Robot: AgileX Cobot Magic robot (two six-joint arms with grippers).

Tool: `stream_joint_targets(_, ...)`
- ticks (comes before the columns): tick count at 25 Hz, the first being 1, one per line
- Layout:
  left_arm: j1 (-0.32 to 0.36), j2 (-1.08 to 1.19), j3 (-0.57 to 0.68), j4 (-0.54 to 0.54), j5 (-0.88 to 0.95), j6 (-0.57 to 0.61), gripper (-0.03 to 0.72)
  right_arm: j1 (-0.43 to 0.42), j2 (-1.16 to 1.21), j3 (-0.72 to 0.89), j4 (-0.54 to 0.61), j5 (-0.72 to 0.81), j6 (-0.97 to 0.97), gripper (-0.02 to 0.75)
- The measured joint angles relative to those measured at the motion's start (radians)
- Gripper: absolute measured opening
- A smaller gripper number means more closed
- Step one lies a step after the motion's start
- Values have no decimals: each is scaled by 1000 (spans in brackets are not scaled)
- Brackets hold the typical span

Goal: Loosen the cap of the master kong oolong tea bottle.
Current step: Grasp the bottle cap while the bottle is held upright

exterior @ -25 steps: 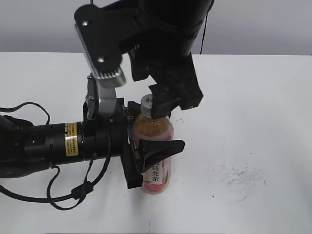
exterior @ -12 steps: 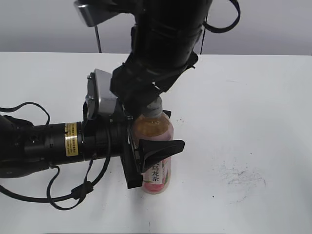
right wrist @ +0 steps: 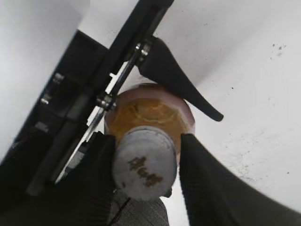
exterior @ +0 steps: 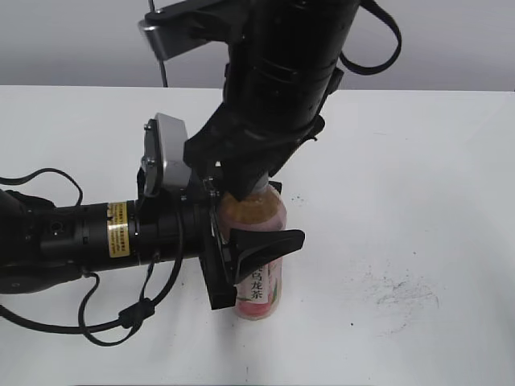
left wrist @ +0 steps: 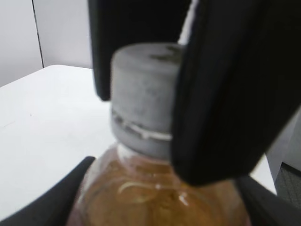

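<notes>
**Operator:** Report the position of the master kong oolong tea bottle point(exterior: 256, 257) and the status of both grippers.

**Robot:** The bottle stands upright on the white table point(exterior: 418, 201). All positions below are referenced to the bottle. My left gripper point(exterior: 241, 261) comes in from the bottle's left side and is closed around the body at label height. One finger point(exterior: 269, 241) wraps across the front of the label. My right gripper point(right wrist: 146, 169) is directly above the bottle, and the cap point(right wrist: 144, 169) sits between its two pads point(right wrist: 207, 188).

**Operator:** What has changed in the last second?

**Robot:** One second ago my right gripper stood above and slightly right of the cap, and the cap top was exposed in the exterior view. The gripper has since descended and now covers the cap in that view. The left grip on the body is unchanged.

**Operator:** Are the right jaws clamped?

**Robot:** They bracket the cap closely on both sides. The right wrist view shows the pads against or just beside the cap wall. I cannot tell whether firm contact exists. My judgement: the approach is complete; the next step is to confirm the clamp, then rotate while the left gripper restrains the bottle.
</notes>
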State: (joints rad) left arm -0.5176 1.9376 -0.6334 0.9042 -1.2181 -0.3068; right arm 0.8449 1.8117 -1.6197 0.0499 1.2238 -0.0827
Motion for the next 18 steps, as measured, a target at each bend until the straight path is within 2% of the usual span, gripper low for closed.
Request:
stream_joint_targets(2,0,0,0,-2,1,-1,446,0,0,0,2,0,-17,284)
stream_joint_targets(7,0,0,0,-3,3,-2,446,0,0,0,2,-1,-229,279)
stream_joint_targets(12,0,0,0,-1,2,-1,446,6,0,0,6,1,-703,279)
stream_joint_targets(18,0,0,0,22,-4,13,446,6,0,-1,65,4,-1334,283)
